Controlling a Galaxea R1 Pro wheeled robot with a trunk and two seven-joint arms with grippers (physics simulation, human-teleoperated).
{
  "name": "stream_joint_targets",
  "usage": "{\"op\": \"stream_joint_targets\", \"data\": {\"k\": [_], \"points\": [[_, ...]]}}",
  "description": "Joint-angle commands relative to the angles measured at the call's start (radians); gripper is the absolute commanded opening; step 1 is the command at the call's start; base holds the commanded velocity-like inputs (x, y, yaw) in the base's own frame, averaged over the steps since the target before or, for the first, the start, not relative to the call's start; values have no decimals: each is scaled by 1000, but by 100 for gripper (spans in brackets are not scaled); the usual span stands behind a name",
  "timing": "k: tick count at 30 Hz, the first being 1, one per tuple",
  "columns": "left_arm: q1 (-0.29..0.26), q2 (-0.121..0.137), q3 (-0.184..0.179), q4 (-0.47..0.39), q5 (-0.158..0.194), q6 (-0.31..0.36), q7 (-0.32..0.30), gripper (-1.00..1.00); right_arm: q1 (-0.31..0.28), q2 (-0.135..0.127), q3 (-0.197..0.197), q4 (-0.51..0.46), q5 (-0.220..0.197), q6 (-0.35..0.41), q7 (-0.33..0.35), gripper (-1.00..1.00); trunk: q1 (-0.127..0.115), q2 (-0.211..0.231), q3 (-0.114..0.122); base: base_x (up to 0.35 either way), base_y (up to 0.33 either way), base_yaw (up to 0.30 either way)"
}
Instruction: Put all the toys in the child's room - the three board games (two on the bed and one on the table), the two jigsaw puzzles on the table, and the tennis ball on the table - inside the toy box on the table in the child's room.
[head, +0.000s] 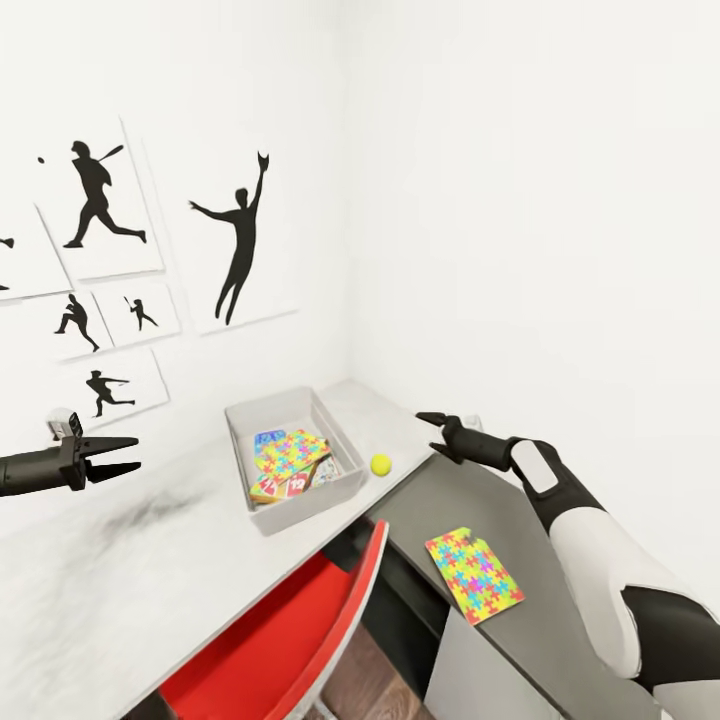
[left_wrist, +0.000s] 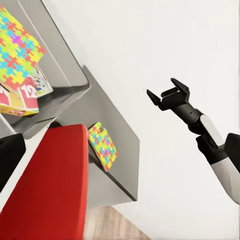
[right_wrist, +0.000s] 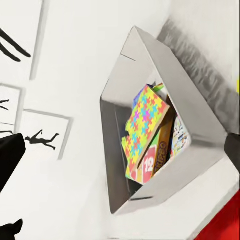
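My left gripper (head: 138, 454) hovers over the white table (head: 120, 570), well left of the toy box (head: 290, 503); fingers spread, nothing between them. My right gripper (head: 432, 433) hangs above the join between the white top and the lower grey side unit (head: 520, 540), just right of the tennis ball (head: 380, 464). In the left wrist view the right gripper (left_wrist: 167, 92) shows its fingers parted and empty.

Toy box sits near the corner of the table by the wall. Inside: one puzzle (head: 291, 452) lying tilted on top of the board games (head: 283, 487). In the right wrist view the same puzzle (right_wrist: 144, 124) leans across the stacked games (right_wrist: 155, 162), and a red patch with white numerals is legible on one box. I cannot count the games from these views.

Tennis ball rests on the white top, just beside the box's right wall, outside it.

Second puzzle (head: 473, 574) lies flat on the grey unit, well apart from the box, near the unit's front edge.

A red chair (head: 280, 640) is pushed under the table. Baseball silhouette posters (head: 240, 235) hang on the wall.
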Motion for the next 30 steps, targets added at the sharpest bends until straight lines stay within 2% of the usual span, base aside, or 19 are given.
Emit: {"op": "stream_joint_targets", "data": {"k": [1,9,22,28,30], "points": [[-2,1,-6,1,5,8,-4,100,-1,-2,-5,1,3,6,3,100,0,-2,-1,-313,0,-238],[-2,3,-5,1,2,8,-5,100,26,-19,-5,3,1,-5,3,100,0,-2,7,-300,0,-239],[-2,7,-4,1,2,8,-5,100,37,-21,-5,6,0,-36,3,100,0,-2,21,-270,0,-239],[-2,13,0,0,4,8,-15,100,38,-22,-5,8,1,-42,3,100,0,-2,28,-101,0,-239],[-2,15,5,-8,4,8,-42,100,44,-22,-5,8,1,-48,3,100,0,-2,30,-20,0,-239]]}}
